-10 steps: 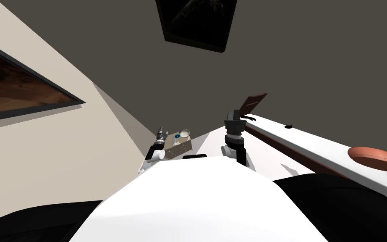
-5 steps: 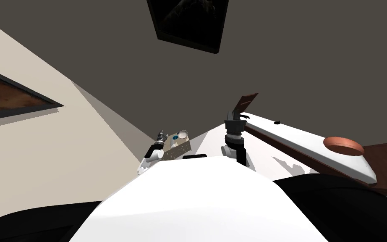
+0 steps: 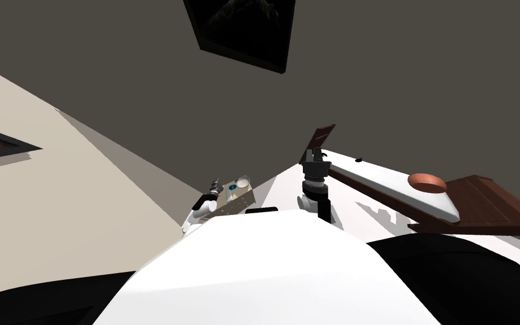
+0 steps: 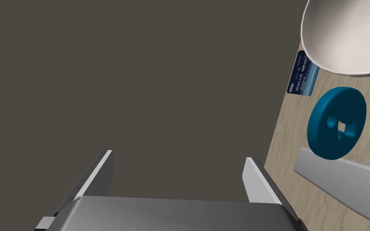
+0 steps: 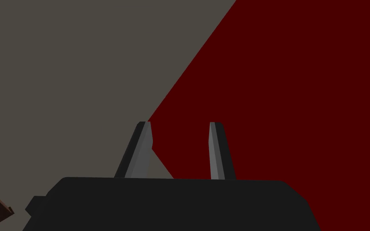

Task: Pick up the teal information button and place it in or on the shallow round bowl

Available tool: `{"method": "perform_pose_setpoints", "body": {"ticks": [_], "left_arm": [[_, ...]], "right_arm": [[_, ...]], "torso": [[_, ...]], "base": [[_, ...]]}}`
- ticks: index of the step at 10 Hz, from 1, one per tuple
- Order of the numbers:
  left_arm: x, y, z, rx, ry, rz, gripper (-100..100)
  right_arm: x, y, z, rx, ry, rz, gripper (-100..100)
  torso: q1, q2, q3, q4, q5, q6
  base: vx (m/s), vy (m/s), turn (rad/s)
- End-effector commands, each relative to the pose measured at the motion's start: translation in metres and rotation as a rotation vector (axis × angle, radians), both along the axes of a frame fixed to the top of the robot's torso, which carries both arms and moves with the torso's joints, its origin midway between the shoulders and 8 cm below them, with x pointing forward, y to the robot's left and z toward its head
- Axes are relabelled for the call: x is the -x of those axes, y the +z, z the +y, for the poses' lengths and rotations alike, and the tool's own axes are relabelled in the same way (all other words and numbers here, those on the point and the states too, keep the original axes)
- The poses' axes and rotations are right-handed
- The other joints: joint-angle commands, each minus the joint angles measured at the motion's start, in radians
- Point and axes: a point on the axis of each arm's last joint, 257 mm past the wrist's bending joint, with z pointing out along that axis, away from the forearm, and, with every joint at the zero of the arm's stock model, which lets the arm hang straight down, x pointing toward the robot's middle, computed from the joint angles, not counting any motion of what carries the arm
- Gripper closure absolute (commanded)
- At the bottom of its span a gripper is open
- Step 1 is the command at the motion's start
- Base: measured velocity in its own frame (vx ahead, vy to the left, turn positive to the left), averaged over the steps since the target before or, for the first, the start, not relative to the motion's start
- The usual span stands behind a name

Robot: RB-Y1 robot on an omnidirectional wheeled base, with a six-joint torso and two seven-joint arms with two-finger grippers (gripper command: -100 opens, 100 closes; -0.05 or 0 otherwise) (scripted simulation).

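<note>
The teal information button (image 4: 336, 122), a thick disc with a hollow in its middle, lies flat on a small light wooden table (image 4: 284, 160). A white round bowl (image 4: 346, 36) stands just past it. In the head view the button (image 3: 232, 187) and bowl (image 3: 243, 181) sit close to my left gripper (image 3: 215, 184). That left gripper (image 4: 178, 176) is open and empty, beside the table's edge and off to the side of the button, in front of a dark wall. My right gripper (image 3: 316, 153) is raised near a white bed; its fingers (image 5: 216, 148) stand apart with nothing between them.
A blue card (image 4: 302, 74) lies between button and bowl, and a light grey bar (image 4: 340, 180) lies beside the button. A long white bed (image 3: 388, 186) at the right carries a shallow brown round dish (image 3: 428, 182), with a dark brown panel (image 3: 479, 203) beyond it.
My view has swung: the wall frames, the bed and the brown dish have slid left in the head view. My right arm keeps its pose, my left arm has moved a little, and neither gripper's fingers have moved.
</note>
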Motion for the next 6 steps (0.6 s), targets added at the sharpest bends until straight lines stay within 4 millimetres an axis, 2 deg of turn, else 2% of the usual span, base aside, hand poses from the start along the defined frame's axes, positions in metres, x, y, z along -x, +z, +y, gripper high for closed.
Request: {"method": "perform_pose_setpoints", "body": {"ticks": [1,2,3,4,5,6], "left_arm": [[0.005,-0.016,0.004,0.014,0.004,0.054,-100],[0.009,-0.032,0.018,0.029,0.021,0.104,-100],[0.011,-0.038,0.017,0.035,0.019,0.125,-100],[0.016,-0.052,0.031,0.051,0.036,0.170,-100],[0.020,-0.060,0.030,0.058,0.034,0.199,-100],[0.025,-0.071,0.044,0.075,0.052,0.239,-100]], "right_arm": [[0.000,0.000,0.000,0.000,0.000,0.000,0],[0.000,0.000,0.000,0.000,0.000,0.000,0],[0.000,0.000,0.000,0.000,0.000,0.000,0],[0.000,0.000,0.000,0.000,0.000,0.000,0],[0.000,0.000,0.000,0.000,0.000,0.000,0],[0.000,0.000,0.000,0.000,0.000,0.000,0]], "torso": [[0.000,0.000,0.000,0.000,0.000,0.000],[0.000,0.000,0.000,0.000,0.000,-0.001],[0.000,0.000,0.000,0.000,0.000,0.000],[0.000,0.000,0.000,0.000,0.000,-0.001],[0.000,0.000,0.000,0.000,0.000,0.000],[0.000,0.000,0.000,0.000,0.000,-0.001]], "base": [[0.009,0.011,-0.109],[0.010,0.007,-0.227],[0.009,0.011,-0.089],[0.012,0.007,-0.172],[0.009,0.010,-0.108],[0.008,0.006,-0.193]]}}
